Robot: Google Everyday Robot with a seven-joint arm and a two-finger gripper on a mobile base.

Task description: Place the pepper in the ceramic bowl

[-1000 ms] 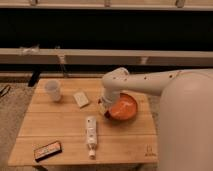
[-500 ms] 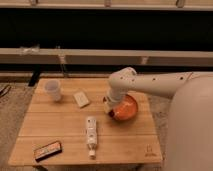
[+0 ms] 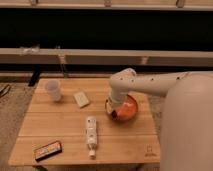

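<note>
Wooden table [image 3: 60, 127] as the landmark, going left to right. Front-left corner of the table: a flat dark packet [image 3: 48, 149] with an orange edge, lying at a slant. Back-left of the table: a small white cup [image 3: 53, 90], upright, well apart from the packet. To the right of the cup, still in the back half: a small pale flat card or sachet [image 3: 81, 98], lying flat. Front-middle of the table: a white tube [image 3: 91, 135] lying on its side, cap end toward the front edge. Right half of the table: the orange-red bowl [image 3: 129, 109], near the right edge. The white arm [image 3: 150, 85] comes in from the right and bends down over the bowl's left rim. The gripper [image 3: 113, 107] sits low at that left rim, touching or just inside it; cannot tell whether the claw is apart or together. Pepper: cannot make it out anywhere on the table or in the bowl.
</note>
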